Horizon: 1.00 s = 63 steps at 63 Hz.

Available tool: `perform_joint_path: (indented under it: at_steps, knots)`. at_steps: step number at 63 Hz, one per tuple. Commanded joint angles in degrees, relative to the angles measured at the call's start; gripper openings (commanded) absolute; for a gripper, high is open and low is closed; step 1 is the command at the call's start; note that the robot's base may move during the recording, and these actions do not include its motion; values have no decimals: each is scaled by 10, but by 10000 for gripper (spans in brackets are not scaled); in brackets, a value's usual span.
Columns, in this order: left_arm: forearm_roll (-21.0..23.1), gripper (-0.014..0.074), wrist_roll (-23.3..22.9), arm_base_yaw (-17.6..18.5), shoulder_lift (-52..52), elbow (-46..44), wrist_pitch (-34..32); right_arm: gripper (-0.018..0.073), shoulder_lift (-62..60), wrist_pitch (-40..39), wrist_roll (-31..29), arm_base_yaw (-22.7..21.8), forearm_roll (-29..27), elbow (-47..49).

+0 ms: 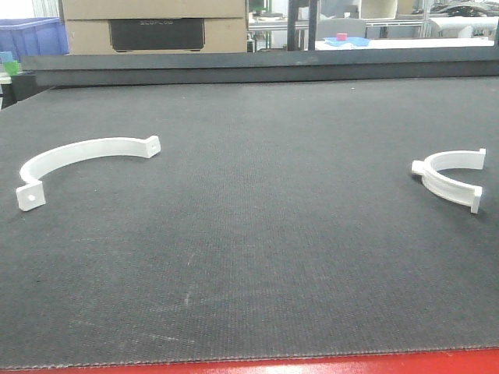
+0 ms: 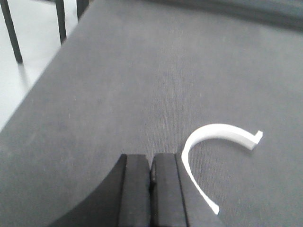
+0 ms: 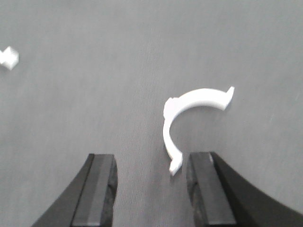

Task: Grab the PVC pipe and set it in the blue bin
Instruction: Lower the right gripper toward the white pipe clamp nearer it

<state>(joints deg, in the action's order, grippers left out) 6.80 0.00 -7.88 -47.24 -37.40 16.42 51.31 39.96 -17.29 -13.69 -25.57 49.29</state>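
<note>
Two white curved PVC pipe clamps lie on the dark mat. The larger one [image 1: 86, 160] is at the left; it also shows in the left wrist view [image 2: 210, 146], just right of my left gripper [image 2: 152, 168], which is shut and empty. The smaller clamp [image 1: 450, 176] is at the right; in the right wrist view it [image 3: 189, 116] lies ahead, its near end by the right finger. My right gripper [image 3: 151, 175] is open and empty above the mat. A blue bin [image 1: 31, 35] stands far back left. Neither gripper shows in the front view.
The dark mat [image 1: 249, 249] has a red front edge. A cardboard box [image 1: 156, 23] stands behind the table, with shelving and clutter beyond. The mat's left edge and black legs [image 2: 12, 33] show in the left wrist view. A small white piece [image 3: 8, 57] lies far left.
</note>
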Motion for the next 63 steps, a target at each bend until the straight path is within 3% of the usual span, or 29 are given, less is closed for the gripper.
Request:
perform_joint_path:
  at_steps: [1,16,23,32,41,48,63]
  knots:
    - [5,-111,-3,1,1,-5,-27,243,1,-28,-2,2,-12,5]
    - [-17,-111,0,1,-26,-10,-50,243,4,-62,-2,2,-12,5]
    - [-17,-111,0,2,-55,-29,-26,255,24,-60,-2,2,-12,5]
    - [-21,-111,0,2,-97,-63,19,380,65,-32,-2,2,-12,5]
    - [-21,-111,0,2,-119,-79,24,480,94,17,-2,2,-12,5]
    - [-21,-111,0,2,-119,-79,15,488,98,23,-2,2,-12,5]
    - [-21,-111,0,2,-119,-79,-6,487,98,-46,-2,2,-17,5]
